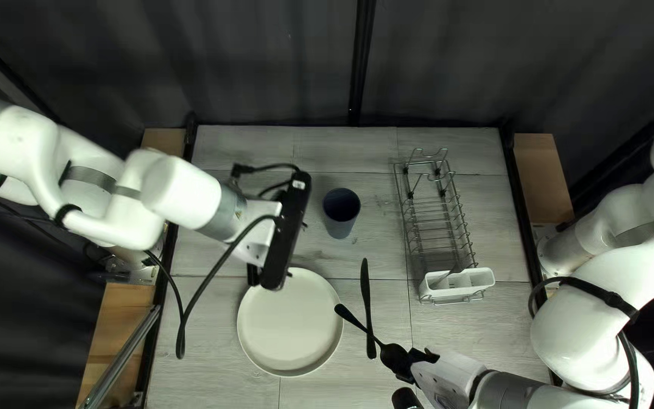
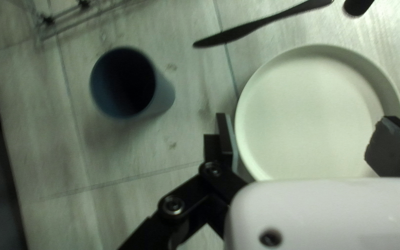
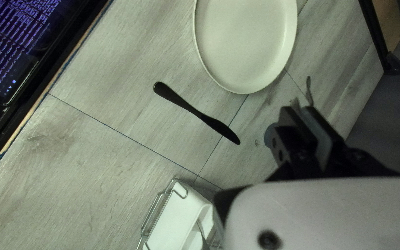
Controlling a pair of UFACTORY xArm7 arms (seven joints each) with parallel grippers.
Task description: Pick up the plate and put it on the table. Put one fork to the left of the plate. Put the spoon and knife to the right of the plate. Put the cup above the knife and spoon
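The off-white plate point(image 1: 289, 326) lies near the table's front. Over its far edge is my left gripper point(image 1: 285, 231); in the left wrist view, that gripper point(image 2: 309, 139) is open above the plate point(image 2: 311, 115), holding nothing. A dark blue cup point(image 1: 340, 220) stands upright beyond the plate. Right of the plate lies a black knife point(image 1: 366, 295). My right gripper point(image 1: 403, 362) has a black spoon point(image 1: 357, 324) whose slim part crosses over the knife; in the right wrist view this gripper point(image 3: 305, 121) is closed around it, mostly hiding the spoon point(image 3: 308, 90). No fork can be made out.
A wire dish rack point(image 1: 437, 220) stands right of the cup, with a white utensil holder point(image 1: 472, 282) at its near end and a utensil inside. A lit screen point(image 3: 15, 37) sits beyond the table's near edge. The left arm point(image 1: 183, 189) reaches over the table's left half.
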